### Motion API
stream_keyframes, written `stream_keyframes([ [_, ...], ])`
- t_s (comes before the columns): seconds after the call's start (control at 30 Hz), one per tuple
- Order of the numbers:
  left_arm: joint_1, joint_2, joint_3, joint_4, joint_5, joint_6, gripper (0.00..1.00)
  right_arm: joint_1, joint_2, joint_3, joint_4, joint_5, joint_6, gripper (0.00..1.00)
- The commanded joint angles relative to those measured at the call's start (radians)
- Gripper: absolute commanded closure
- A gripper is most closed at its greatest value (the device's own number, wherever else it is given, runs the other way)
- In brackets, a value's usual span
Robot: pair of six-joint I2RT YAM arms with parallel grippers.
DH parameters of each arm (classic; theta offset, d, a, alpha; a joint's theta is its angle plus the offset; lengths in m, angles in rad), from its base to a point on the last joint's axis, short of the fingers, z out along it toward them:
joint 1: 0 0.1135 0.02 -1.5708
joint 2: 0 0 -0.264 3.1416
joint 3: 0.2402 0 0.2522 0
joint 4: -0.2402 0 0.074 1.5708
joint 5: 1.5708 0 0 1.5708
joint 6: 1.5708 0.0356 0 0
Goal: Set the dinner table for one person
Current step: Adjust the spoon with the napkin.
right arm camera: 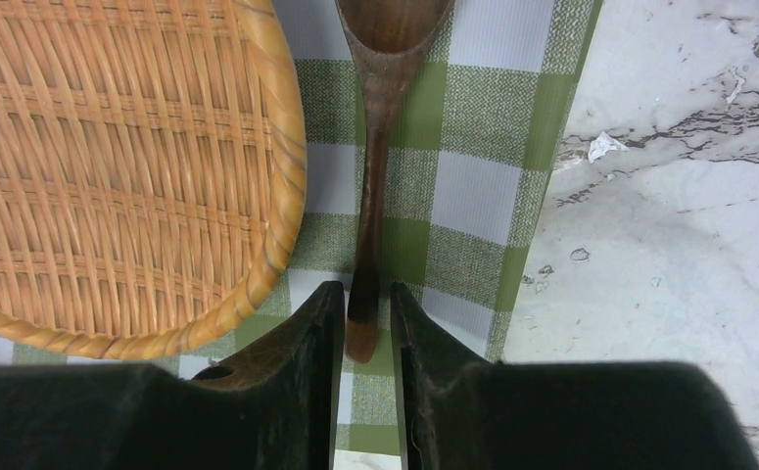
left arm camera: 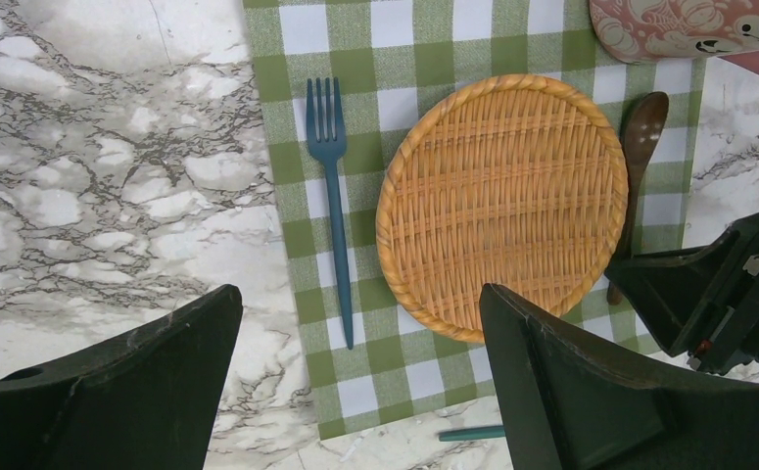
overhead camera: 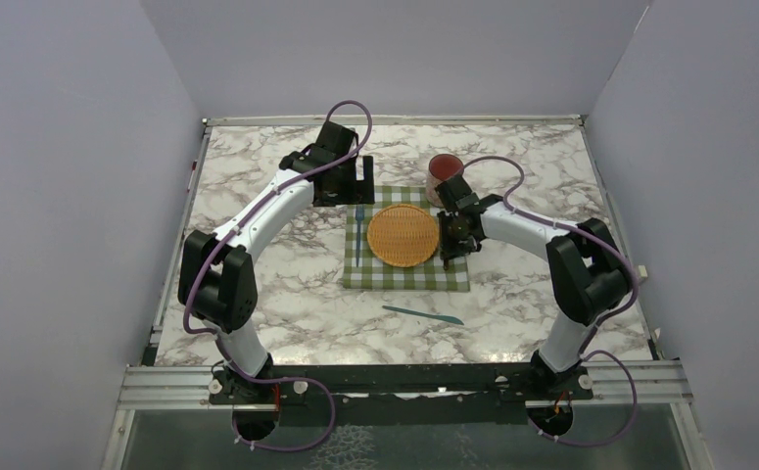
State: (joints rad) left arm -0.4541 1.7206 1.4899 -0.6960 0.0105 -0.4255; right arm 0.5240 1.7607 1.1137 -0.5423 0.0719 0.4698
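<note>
Black fingers (right arm camera: 287,392) of the right gripper (right arm camera: 367,299) sit narrow about the handle tip of one brown wooden spoon (right arm camera: 380,147), grip undeterminable; the left gripper (left arm camera: 358,299) hangs wide, empty. One grey-veined white marble dinner table (overhead camera: 287,294), enclosed by pale lilac walls (overhead camera: 395,49), carries one green-and-white checked cloth (overhead camera: 404,277) bearing one round wicker plate (overhead camera: 403,235), one blue fork (overhead camera: 358,235) and the spoon. Only the top view shows one teal knife (overhead camera: 422,314) and one red cup (overhead camera: 444,168) whole.
</note>
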Motion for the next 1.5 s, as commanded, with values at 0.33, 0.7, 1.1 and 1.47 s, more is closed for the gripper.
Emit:
stream_keyframes([
  [0.33,-0.006,-0.001,0.023,0.018,0.006,0.004,0.06,0.006,-0.027,0.065,-0.037,0.068,-0.019,0.70],
  [0.7,-0.006,0.019,0.038,0.018,0.010,0.005,0.06,0.008,-0.239,0.055,-0.223,0.057,0.002,0.70],
  [1.1,-0.019,0.006,0.018,0.004,0.043,0.018,0.06,0.017,-0.356,-0.080,-0.293,-0.307,-0.076,0.70],
  [1.47,-0.453,-0.058,-0.026,-0.210,0.000,0.286,0.07,0.023,-0.453,-0.110,-0.333,-0.164,0.063,0.70],
])
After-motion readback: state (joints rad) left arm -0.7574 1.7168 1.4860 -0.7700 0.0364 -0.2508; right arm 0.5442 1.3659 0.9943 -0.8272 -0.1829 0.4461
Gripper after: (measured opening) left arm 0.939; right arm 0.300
